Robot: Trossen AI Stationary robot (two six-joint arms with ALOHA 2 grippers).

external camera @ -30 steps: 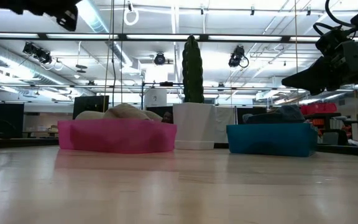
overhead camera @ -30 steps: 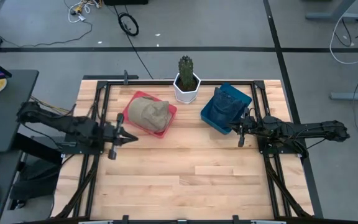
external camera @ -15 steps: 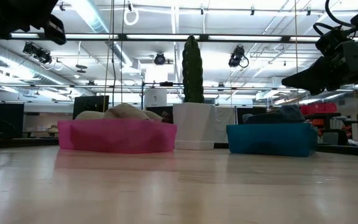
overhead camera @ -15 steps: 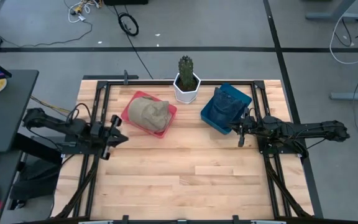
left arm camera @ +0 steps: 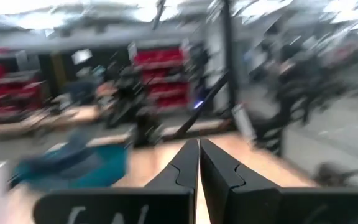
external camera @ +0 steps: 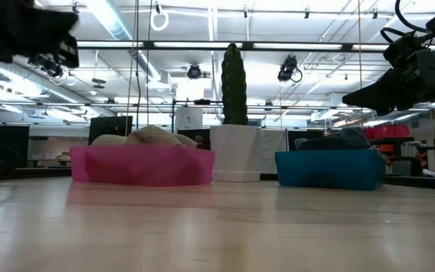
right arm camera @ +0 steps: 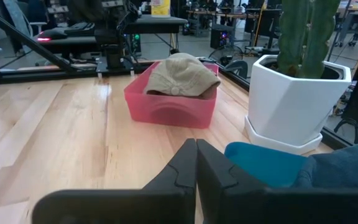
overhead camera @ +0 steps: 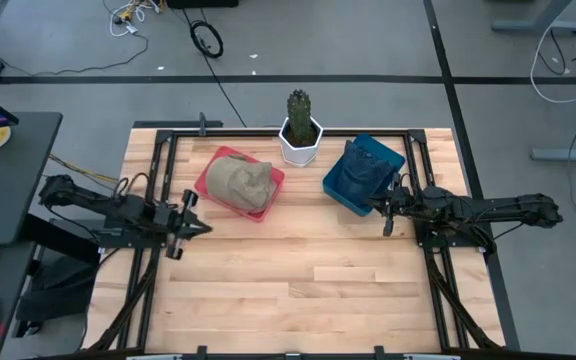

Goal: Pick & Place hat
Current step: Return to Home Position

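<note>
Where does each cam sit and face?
High: overhead, straight down on the table; both arms, left claw, right claw.
Low: at tabletop height, level across to red bin, cactus pot, blue bin; arm parts at top corners.
Left wrist: past its own shut claw toward the blue bin.
Right wrist: past its own shut claw at the brown cap in the red bin.
Shared: high, low, right wrist all show the red bin.

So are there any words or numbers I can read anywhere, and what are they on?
No text reads clearly.
Pale marks on the left gripper: too blurred to read.
Yellow sheet in the room behind: too small to read.
Red bin, blue bin, white pot: no writing shows.
</note>
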